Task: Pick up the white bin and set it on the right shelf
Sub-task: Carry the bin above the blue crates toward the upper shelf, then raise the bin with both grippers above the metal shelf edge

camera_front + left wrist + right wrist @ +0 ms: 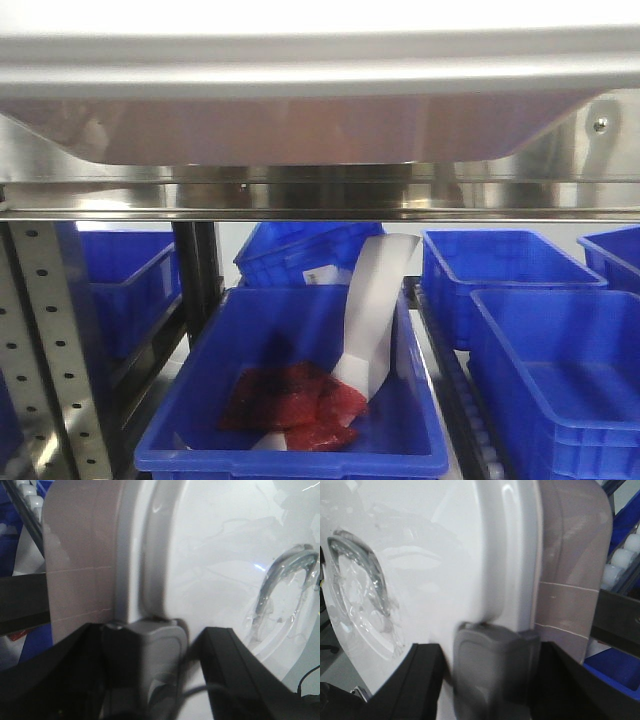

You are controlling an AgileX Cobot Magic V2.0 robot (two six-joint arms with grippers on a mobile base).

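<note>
The white bin [300, 128] fills the top of the front view, its pinkish body and white lid rim just above the right shelf's steel front rail [320, 196]; whether it touches the shelf I cannot tell. In the left wrist view the bin [210, 555] stands close up, and my left gripper [155, 672] is shut on its edge, black fingers [240, 680] either side of a grey latch [160, 655]. The right wrist view mirrors this: my right gripper [495, 680] is shut on the bin [445, 555] around the other grey latch [490, 665].
Under the shelf stand several blue open crates. The near one [200, 400] holds red packets [295, 405] and a white paper strip [375, 310]. More crates sit at right [560, 380] and behind. A perforated grey upright [50, 350] rises at left.
</note>
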